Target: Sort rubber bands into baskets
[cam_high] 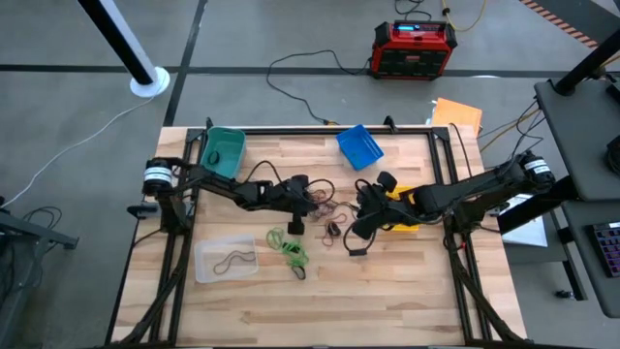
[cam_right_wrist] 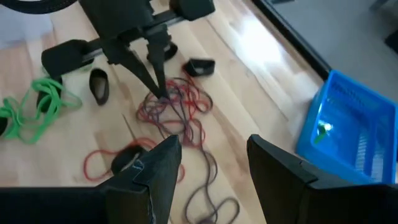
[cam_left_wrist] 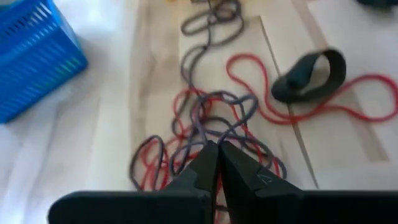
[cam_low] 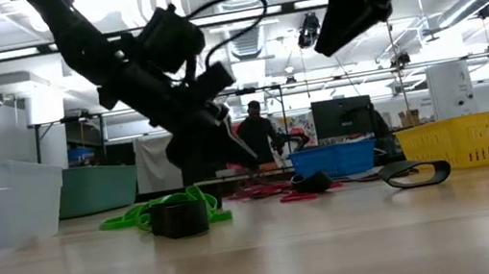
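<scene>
A tangle of red and dark rubber bands [cam_left_wrist: 211, 118] lies mid-table, between the blue basket [cam_high: 359, 145] and the green bands [cam_high: 288, 247]. My left gripper [cam_left_wrist: 217, 152] slants down into this tangle [cam_right_wrist: 177, 109], shut. My right gripper [cam_right_wrist: 214, 165] hangs open above the table, near the tangle's right side, with nothing between its fingers. A broad dark band [cam_left_wrist: 311, 74] lies on a long red loop [cam_left_wrist: 348, 93]. The teal basket [cam_high: 225, 150] stands far left. The clear basket [cam_high: 225, 260], near left, holds one dark band. My right arm partly covers the yellow basket [cam_high: 405, 211]. My left gripper pinches strands at the near edge of the tangle [cam_left_wrist: 202, 140] between its two fingertips. It comes slanting down from the table's left. Which strands, and how many, the fingertips hide. The rest of the tangle lies slack on the table.
A broad black band [cam_high: 295, 228] sits beside the green bands. Another dark loop [cam_high: 356, 250] lies below my right gripper. In the low view a person [cam_low: 256, 130] stands in the room beyond the table.
</scene>
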`<action>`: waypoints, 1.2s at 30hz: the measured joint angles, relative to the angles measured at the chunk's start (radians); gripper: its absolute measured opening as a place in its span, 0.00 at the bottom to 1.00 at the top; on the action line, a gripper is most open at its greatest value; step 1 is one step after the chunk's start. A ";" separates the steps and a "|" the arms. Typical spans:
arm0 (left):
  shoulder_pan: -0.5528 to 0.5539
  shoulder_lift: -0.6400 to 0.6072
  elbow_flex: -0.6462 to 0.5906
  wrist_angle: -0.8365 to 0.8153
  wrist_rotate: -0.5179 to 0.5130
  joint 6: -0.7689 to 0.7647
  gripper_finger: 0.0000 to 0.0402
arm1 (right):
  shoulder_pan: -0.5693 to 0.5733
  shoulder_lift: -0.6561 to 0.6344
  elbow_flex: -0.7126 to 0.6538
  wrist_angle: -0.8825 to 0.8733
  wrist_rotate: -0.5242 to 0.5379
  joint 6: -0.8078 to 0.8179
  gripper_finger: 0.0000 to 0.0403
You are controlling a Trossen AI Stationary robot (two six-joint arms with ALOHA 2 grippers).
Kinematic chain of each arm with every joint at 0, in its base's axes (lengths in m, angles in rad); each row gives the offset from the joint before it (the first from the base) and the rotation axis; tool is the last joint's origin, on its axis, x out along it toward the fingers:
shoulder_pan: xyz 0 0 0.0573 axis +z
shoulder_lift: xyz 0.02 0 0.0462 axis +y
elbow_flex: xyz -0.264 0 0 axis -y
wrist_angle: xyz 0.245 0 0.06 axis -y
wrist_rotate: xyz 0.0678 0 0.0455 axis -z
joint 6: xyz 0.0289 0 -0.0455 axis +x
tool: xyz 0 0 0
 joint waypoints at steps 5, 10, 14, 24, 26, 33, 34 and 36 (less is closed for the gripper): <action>-0.002 -0.071 -0.003 -0.016 0.001 0.003 0.00 | 0.000 0.001 -0.020 0.067 -0.001 -0.055 0.45; -0.006 -0.141 -0.008 -0.023 -0.018 -0.005 0.00 | 0.000 0.001 -0.059 0.094 -0.004 -0.053 0.45; -0.028 -0.213 -0.010 -0.022 -0.002 -0.014 0.00 | 0.000 0.001 -0.079 0.094 -0.004 -0.027 0.45; -0.079 -0.377 -0.010 -0.125 0.034 -0.024 0.00 | -0.001 0.002 -0.086 0.101 0.005 -0.028 0.45; -0.081 -0.401 -0.010 -0.153 0.018 -0.036 0.00 | -0.001 0.002 -0.086 0.101 0.005 -0.028 0.45; -0.093 -0.431 -0.009 -0.203 0.009 -0.097 0.00 | -0.001 0.002 -0.086 0.101 0.020 -0.032 0.45; -0.093 -0.430 -0.008 -0.220 0.006 -0.101 0.00 | -0.001 0.002 -0.086 0.101 0.020 -0.033 0.45; -0.093 -0.430 -0.008 -0.233 -0.049 -0.114 0.00 | -0.001 0.002 -0.086 0.101 0.021 -0.032 0.45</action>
